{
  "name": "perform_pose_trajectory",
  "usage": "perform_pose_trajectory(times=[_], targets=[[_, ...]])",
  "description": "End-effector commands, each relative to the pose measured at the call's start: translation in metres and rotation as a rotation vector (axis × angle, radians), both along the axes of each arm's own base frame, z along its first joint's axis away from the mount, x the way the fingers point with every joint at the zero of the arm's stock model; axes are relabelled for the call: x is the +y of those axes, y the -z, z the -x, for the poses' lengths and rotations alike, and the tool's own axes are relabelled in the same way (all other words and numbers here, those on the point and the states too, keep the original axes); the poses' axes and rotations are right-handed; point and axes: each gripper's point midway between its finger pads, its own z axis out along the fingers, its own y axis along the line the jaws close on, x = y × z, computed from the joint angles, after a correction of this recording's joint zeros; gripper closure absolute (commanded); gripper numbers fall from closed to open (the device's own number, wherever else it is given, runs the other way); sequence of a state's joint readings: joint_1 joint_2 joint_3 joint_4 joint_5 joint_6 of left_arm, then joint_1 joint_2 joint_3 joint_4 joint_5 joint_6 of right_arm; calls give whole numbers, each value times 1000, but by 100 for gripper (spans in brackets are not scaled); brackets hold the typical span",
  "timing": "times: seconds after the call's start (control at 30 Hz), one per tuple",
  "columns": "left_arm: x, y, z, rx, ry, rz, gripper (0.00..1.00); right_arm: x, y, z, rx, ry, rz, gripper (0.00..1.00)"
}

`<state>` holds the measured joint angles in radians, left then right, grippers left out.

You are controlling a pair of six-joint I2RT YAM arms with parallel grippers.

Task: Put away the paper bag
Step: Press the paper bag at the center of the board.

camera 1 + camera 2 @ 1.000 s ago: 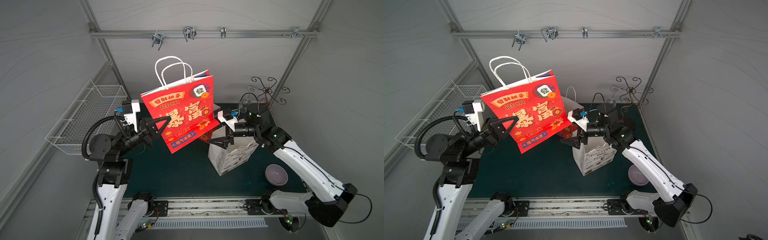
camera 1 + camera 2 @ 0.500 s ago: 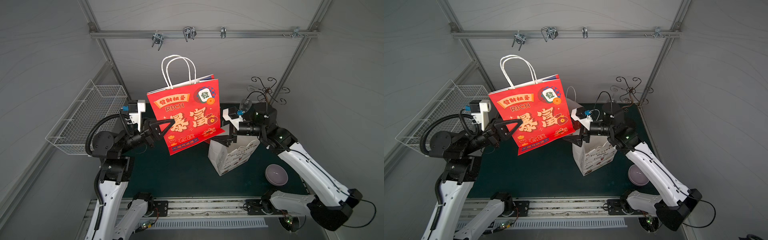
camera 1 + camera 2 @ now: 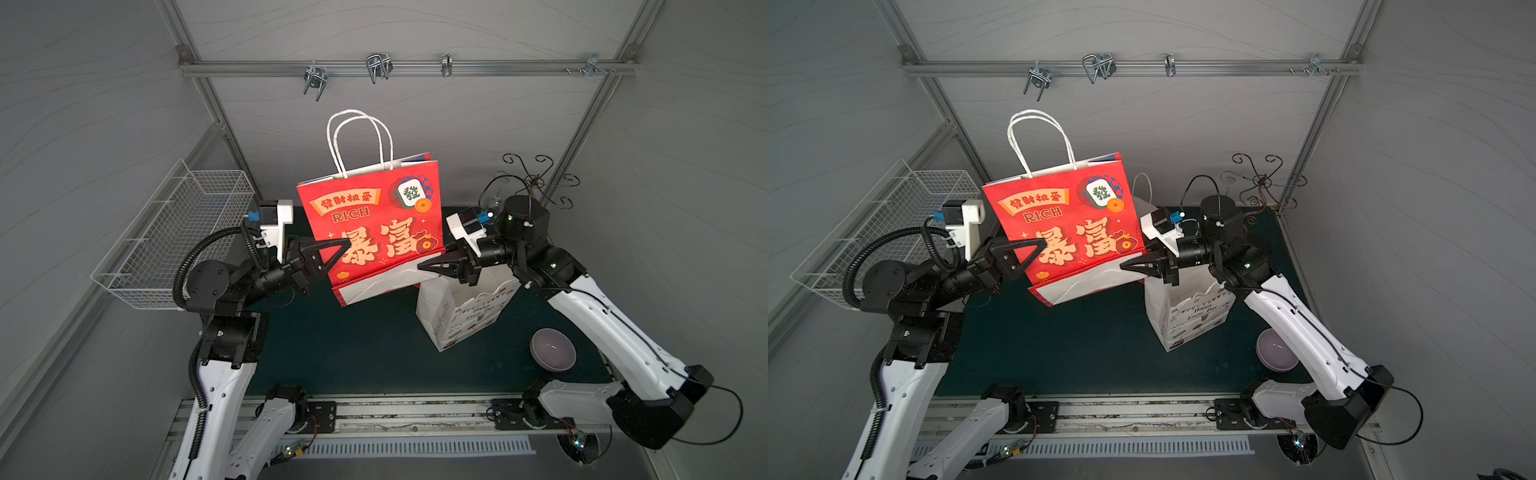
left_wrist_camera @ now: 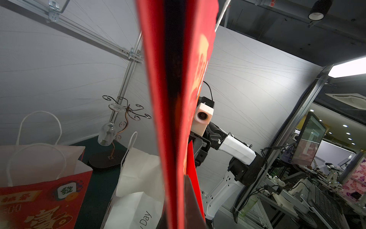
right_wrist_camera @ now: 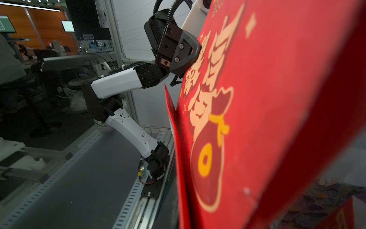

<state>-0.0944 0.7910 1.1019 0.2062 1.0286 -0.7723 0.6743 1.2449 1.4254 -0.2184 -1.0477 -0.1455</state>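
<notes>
A white wire basket [image 3: 178, 232] hung on the left wall, well apart from the bag. Next to the right, the left gripper [image 3: 343, 249] was clamped together on the left edge of the red paper bag [image 3: 374, 224], about halfway up its printed face. The bag hung in the air between the 2 arms, above the dark green mat [image 3: 353, 349] and touching nothing beneath it. It stood nearly upright with a slight tilt. Its 2 white cord handles [image 3: 359, 137] stood up, below the metal hooks [image 3: 376, 66] on the overhead rail and not touching them. In both top views its folded white bottom faced the camera.

At the bag's lower right edge, the right gripper [image 3: 420, 267] had its fingers together, pinching the paper there. The right wrist view showed the red print close up and the left arm beyond, but the grip itself could not be seen there.

Just beyond, under the right arm, a white paper bag [image 3: 457, 316] stood on the mat. Further right lay a pale purple bowl [image 3: 552, 349]. A dark wire glass rack [image 3: 536, 183] stood in the back right corner.
</notes>
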Motion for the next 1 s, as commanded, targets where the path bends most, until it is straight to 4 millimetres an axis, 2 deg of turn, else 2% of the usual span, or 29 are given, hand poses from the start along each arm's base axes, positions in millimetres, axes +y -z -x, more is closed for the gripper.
perform_pose_trajectory(times=[0.0,0.07,0.1,0.13,0.23,0.33,0.43,0.5,0.53,0.63,0.8,0.97], targets=[[9,-3,-7,-62,-123,-11,93,-3,-11,1,5,-6,-29,100],[22,-1,-15,-109,-266,-34,56,-4,-14,-4,4,28,-37,100],[30,-2,-17,-130,-333,-36,45,-5,-14,-7,1,50,-39,100],[38,-3,-17,-162,-401,-37,37,-5,-15,-11,-3,80,-41,100],[55,1,-13,-246,-537,-44,24,-7,-18,-28,-9,189,-37,100],[64,22,-13,-244,-604,-67,19,-9,-21,-41,-37,282,-38,100],[50,60,-16,-170,-508,-143,18,-9,-24,-45,-54,307,-40,100],[34,82,-15,-120,-384,-153,17,-6,-25,-40,-59,279,-39,100],[29,91,-17,-86,-340,-143,7,-3,-24,-36,-56,257,-34,100],[24,103,-25,-24,-298,-106,4,1,-22,-20,-43,180,-36,100],[11,97,-19,-5,-162,-54,3,4,-14,-4,24,74,-22,100],[5,63,0,-72,-43,45,6,6,-5,-2,108,24,1,100]])
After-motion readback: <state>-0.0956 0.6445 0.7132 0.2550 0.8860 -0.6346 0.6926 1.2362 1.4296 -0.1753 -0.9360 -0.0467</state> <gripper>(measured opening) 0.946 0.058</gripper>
